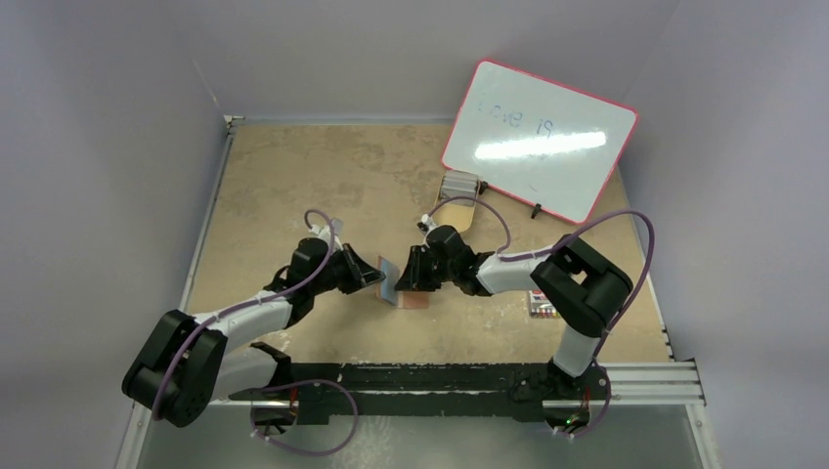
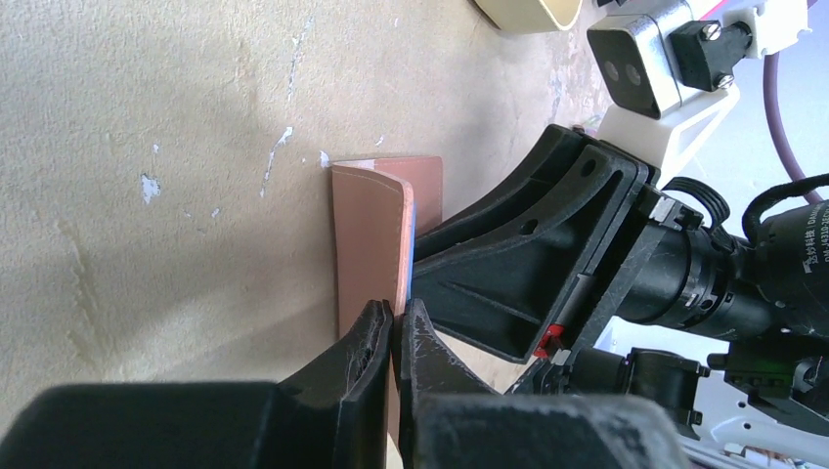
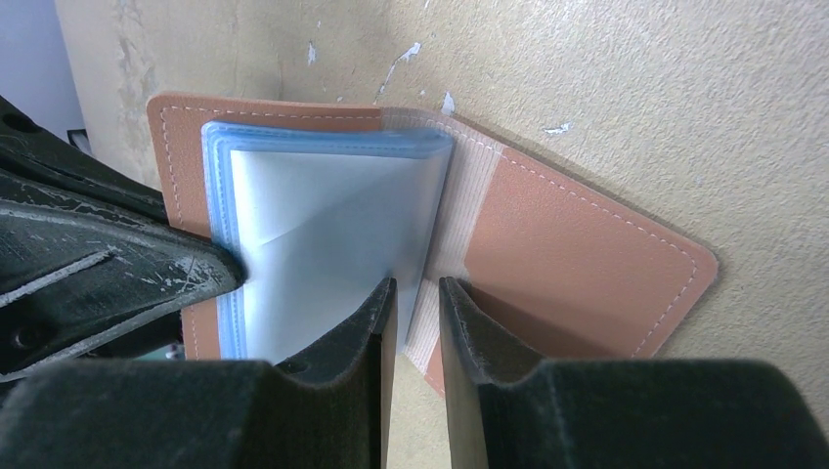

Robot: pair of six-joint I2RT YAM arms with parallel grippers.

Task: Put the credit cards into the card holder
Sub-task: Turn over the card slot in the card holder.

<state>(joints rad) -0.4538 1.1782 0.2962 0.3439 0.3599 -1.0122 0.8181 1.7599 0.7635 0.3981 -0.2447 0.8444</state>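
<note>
The reddish-brown card holder (image 3: pixel 577 244) lies open on the table, also visible in the top view (image 1: pixel 414 299). Its stack of clear blue sleeves (image 3: pixel 323 215) stands up from the spine, with a whitish sheet inside; I cannot tell whether that is a card. My left gripper (image 2: pixel 396 327) is shut on the raised left cover (image 2: pixel 367 234). It shows in the right wrist view as a black finger (image 3: pixel 108 274). My right gripper (image 3: pixel 418 298) is low at the spine, jaws a narrow gap apart with nothing pinched between them. No loose credit cards are in view.
A tan oval tray (image 1: pixel 456 212) and a clear box (image 1: pixel 459 184) sit behind the right arm. A pink-rimmed whiteboard (image 1: pixel 538 140) leans at the back right. A pack of coloured markers (image 1: pixel 541 305) lies by the right arm's elbow.
</note>
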